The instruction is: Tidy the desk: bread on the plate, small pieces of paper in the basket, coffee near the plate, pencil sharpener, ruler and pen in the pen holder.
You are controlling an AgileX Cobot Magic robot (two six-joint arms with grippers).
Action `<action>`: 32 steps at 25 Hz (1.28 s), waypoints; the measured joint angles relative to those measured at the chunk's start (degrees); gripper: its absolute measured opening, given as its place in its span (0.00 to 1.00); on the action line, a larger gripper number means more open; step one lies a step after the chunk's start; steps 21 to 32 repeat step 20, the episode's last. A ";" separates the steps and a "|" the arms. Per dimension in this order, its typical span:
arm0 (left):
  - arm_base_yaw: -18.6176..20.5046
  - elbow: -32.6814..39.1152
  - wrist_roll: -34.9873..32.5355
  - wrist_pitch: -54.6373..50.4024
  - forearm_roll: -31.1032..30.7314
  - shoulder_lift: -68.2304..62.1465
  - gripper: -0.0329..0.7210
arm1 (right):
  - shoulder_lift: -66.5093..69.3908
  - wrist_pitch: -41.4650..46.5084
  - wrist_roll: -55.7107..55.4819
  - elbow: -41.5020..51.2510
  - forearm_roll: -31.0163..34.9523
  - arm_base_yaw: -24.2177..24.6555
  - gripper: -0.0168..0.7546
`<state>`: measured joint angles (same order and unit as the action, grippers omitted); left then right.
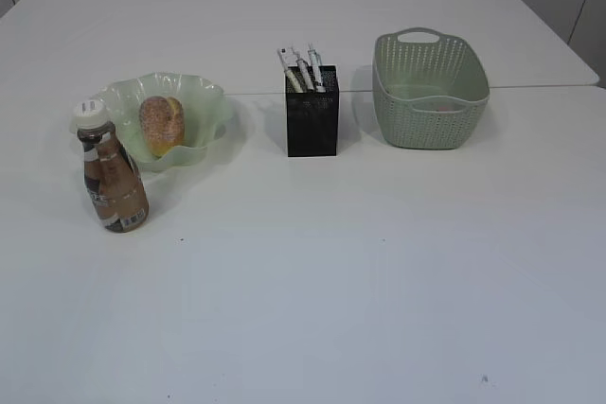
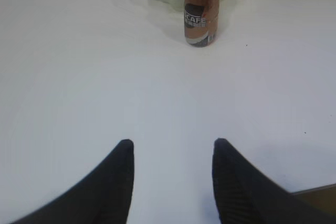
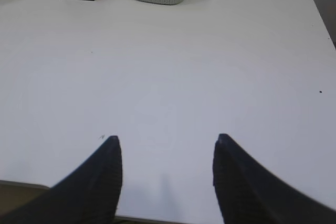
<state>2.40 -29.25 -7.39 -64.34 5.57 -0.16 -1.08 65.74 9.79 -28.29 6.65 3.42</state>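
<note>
Bread (image 1: 161,124) lies in the pale green wavy plate (image 1: 204,101), at about ten o'clock on the white table (image 1: 331,281) in the exterior view. The coffee bottle (image 1: 111,173) stands upright just beside the plate, at its seven o'clock. At the centre, toward twelve o'clock, stands the black mesh pen holder (image 1: 311,118) with pens (image 1: 301,71) sticking out of its top. The green woven basket (image 1: 429,92) sits at about one o'clock, well apart from the holder.

The left gripper (image 2: 173,148) hovers over bare table, fingers spread wide and holding nothing, with the bottle at its twelve o'clock. The right gripper (image 3: 168,142) is likewise spread wide and empty, the basket and holder far off at eleven o'clock.
</note>
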 joint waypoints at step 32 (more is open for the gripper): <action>-0.35 0.00 0.00 0.00 0.10 0.00 0.50 | 0.00 0.00 0.00 0.00 0.00 0.00 0.59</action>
